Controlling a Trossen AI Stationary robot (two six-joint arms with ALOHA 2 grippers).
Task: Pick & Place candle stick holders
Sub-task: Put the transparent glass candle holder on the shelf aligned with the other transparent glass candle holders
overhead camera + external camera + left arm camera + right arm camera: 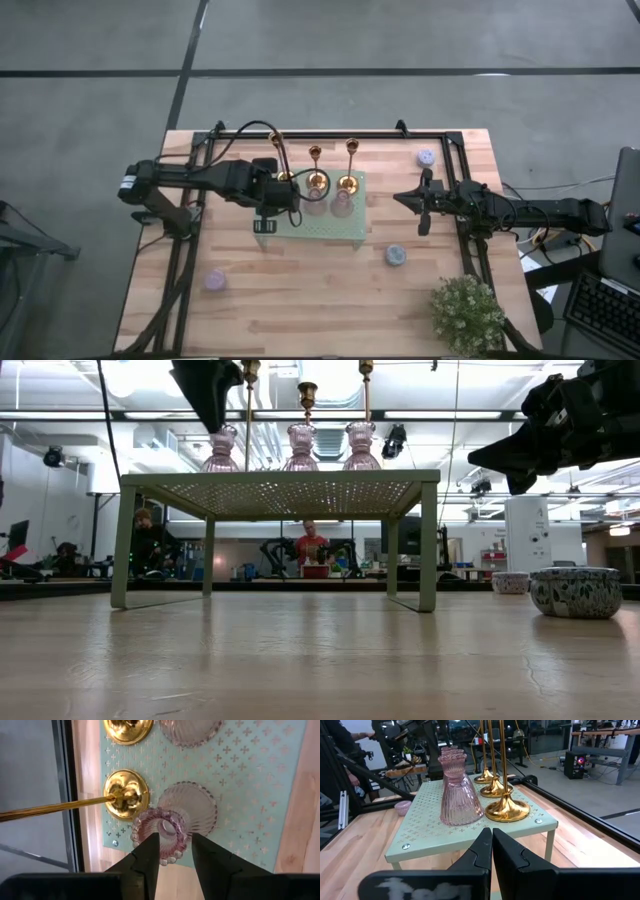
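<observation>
Pink glass holders (315, 205) beside brass candlesticks (318, 181), seemingly touching.

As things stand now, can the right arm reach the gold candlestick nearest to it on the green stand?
Probably yes. The right gripper waits shut beside the green stand, and bare table lies between them. That gold candlestick stands near the stand's edge, with the pink glass holder beside it, not in front. It must open first.

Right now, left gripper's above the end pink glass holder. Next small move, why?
Probably lift the left gripper straight up: its fingers stand apart above the pink glass holder, upright on the green stand, and a gold candlestick is close beside, so sideways risks a knock. Right gripper waits shut, off the stand.
</observation>
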